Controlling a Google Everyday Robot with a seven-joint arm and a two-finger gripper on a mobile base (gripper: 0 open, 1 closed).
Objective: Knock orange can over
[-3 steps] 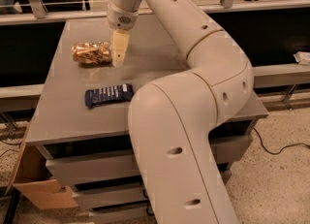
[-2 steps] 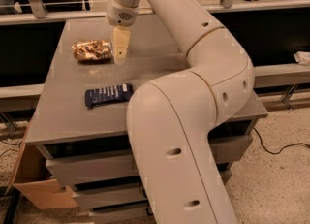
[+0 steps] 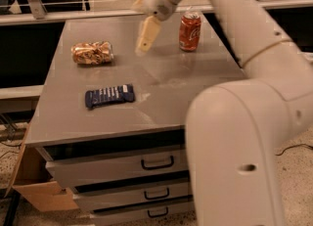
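1. Warm, moderate indoor light falls from above, and the worktop (image 3: 63, 117) reads an even grey-brown.
2. The tool (image 3: 146, 36) hangs over the worktop's far half, its tan face well lit.
3. Nearer the viewer than the tool, and to its right as seen, a pale sheen spreads across the worktop.
4. The red can (image 3: 190, 30), right of the tool, throws a dull reflection onto the surface.
5. The orange can (image 3: 92, 53), left of the tool, shows small glints.
6. The arm (image 3: 244, 137), in front of the tool, is brightest; the gaps above the drawers (image 3: 122, 164) are dark.

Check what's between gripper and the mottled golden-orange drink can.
Only bare grey tabletop, per camera view. The gripper hangs right of the mottled golden-orange drink can.
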